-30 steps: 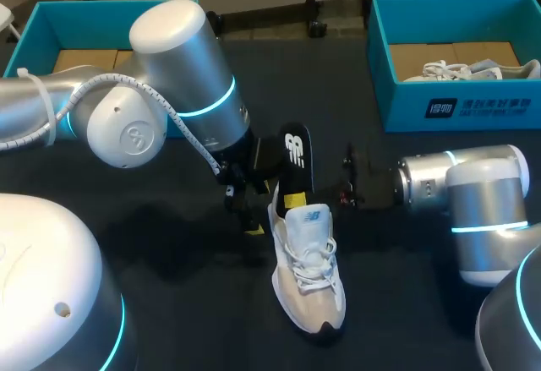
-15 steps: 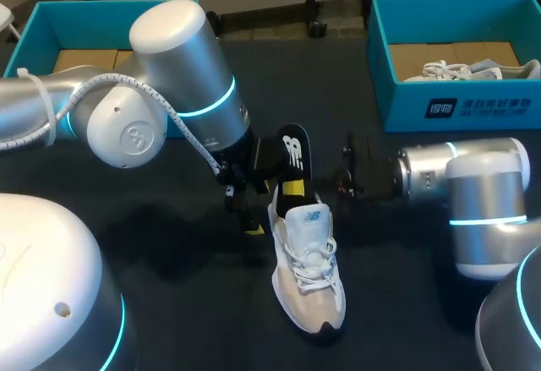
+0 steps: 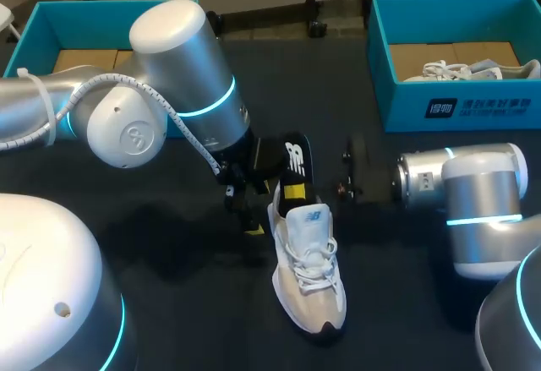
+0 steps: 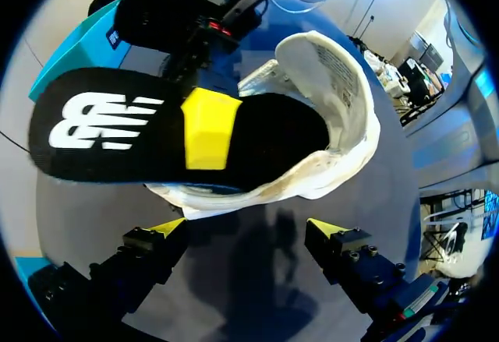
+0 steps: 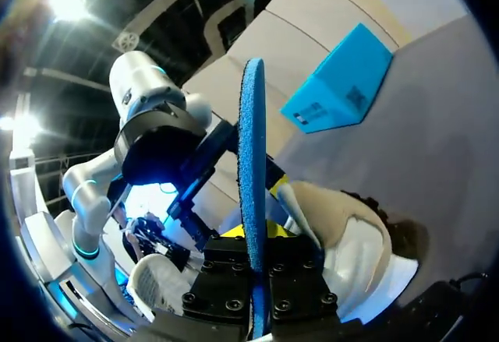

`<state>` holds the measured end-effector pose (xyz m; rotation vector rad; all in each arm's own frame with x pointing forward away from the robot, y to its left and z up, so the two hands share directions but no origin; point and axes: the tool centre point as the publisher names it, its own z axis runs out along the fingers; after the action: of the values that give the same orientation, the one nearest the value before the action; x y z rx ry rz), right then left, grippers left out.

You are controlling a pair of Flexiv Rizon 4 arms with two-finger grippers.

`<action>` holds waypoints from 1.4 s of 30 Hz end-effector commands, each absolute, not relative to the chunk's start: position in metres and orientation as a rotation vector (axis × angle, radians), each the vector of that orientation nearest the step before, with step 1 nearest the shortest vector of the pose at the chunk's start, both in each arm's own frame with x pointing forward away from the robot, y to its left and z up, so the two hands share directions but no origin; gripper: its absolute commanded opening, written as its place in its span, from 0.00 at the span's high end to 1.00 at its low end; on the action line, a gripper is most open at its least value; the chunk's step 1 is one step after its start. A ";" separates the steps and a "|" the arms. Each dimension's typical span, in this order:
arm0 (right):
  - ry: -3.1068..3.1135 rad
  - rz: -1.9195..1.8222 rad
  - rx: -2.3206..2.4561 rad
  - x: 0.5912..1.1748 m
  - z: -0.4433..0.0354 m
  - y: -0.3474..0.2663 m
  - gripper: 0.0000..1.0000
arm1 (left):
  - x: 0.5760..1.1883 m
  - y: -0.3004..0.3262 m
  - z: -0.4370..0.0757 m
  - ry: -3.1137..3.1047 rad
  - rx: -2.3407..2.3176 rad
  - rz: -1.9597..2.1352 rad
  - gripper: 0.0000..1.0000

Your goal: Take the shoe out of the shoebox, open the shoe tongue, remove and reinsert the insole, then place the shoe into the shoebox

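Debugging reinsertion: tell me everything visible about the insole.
The insole is black on top, with a white logo, and blue underneath. It looks like foam. One end sits inside the opening of the white shoe. The logo end sticks out, tilted upward. The right gripper clamps it edge-on.

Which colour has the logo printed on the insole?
The logo is white, on the black top of the insole; the left wrist view shows it best.

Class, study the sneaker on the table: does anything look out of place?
Yes. The black insole sticks up out of the white sneaker, only partly inside its opening, pinched by the right tool.
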<state>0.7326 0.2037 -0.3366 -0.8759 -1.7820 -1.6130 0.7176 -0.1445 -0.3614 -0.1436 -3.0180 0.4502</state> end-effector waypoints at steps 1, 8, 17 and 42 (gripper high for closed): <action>-1.783 -1.612 -0.905 0.717 -0.339 0.200 1.00 | 0.717 -0.143 -0.362 -3.018 -0.145 0.456 0.00; -1.772 -1.555 -0.934 0.707 -0.346 0.201 1.00 | 0.717 -0.143 -0.362 -3.018 -0.145 0.456 0.00; -1.799 -1.582 -0.889 0.706 -0.340 0.205 0.58 | 0.717 -0.143 -0.362 -3.018 -0.145 0.456 0.00; -1.804 -1.757 -0.787 0.734 -0.319 0.209 1.00 | 0.717 -0.143 -0.362 -3.018 -0.145 0.456 0.00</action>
<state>0.7292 0.2060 -0.3123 -0.7865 -1.8233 -1.7506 0.7176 -0.1445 -0.3614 -0.1436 -3.0179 0.4502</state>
